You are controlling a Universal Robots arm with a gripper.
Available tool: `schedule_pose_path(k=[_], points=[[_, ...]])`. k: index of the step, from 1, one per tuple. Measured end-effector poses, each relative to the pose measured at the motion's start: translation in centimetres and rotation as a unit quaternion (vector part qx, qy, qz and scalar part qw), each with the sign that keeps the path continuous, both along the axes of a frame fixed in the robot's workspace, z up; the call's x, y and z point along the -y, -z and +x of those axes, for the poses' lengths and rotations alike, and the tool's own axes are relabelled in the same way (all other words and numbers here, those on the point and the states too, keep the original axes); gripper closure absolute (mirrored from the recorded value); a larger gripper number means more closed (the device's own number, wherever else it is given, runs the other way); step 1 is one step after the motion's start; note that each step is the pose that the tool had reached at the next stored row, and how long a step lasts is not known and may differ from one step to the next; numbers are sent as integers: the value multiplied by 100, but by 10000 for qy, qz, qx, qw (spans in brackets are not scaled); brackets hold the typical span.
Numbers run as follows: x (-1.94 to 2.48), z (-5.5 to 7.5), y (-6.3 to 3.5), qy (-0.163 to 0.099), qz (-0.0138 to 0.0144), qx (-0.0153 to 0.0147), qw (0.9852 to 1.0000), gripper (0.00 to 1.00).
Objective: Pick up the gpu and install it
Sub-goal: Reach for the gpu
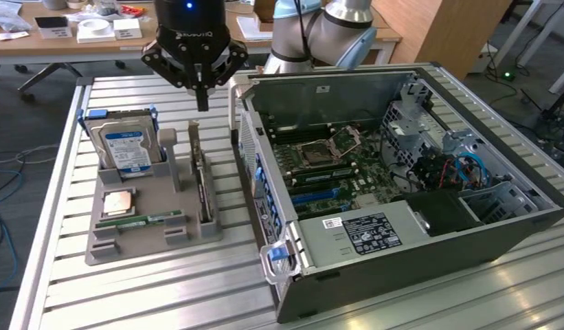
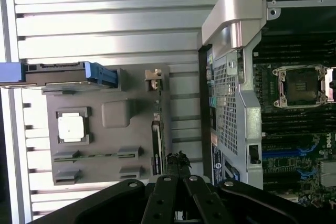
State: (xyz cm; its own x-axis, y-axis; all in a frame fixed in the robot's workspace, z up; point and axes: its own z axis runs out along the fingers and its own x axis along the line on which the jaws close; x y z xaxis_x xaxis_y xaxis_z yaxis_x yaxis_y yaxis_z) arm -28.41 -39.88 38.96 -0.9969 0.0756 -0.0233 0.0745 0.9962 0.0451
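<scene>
Exterior view: pincer [image 1: 202, 102] clenched, empty, hovering above the gpu [image 1: 202, 192], not touching it. The gpu stands on edge in the grey holder [image 1: 139, 244] on the surface [image 1: 126, 295], beside the case [image 1: 401, 227].

Wrist view: pincer [image 2: 177, 162] tips roughly over the gpu's [image 2: 156, 140] thin top edge. Judgement: centre on that edge, square to the card's length, grip the board clear of the bracket, and pull straight up out of the holder [image 2: 105, 145].

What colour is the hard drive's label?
Mostly blue; the hard drive shows best in the exterior view.
</scene>
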Motion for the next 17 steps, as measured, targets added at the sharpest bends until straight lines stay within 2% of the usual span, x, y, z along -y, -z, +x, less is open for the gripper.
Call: schedule_pose_path(k=[9,17], points=[[0,-111,5,0,0,0,10000,89],[0,-136,5,1,0,0,10000,89]])
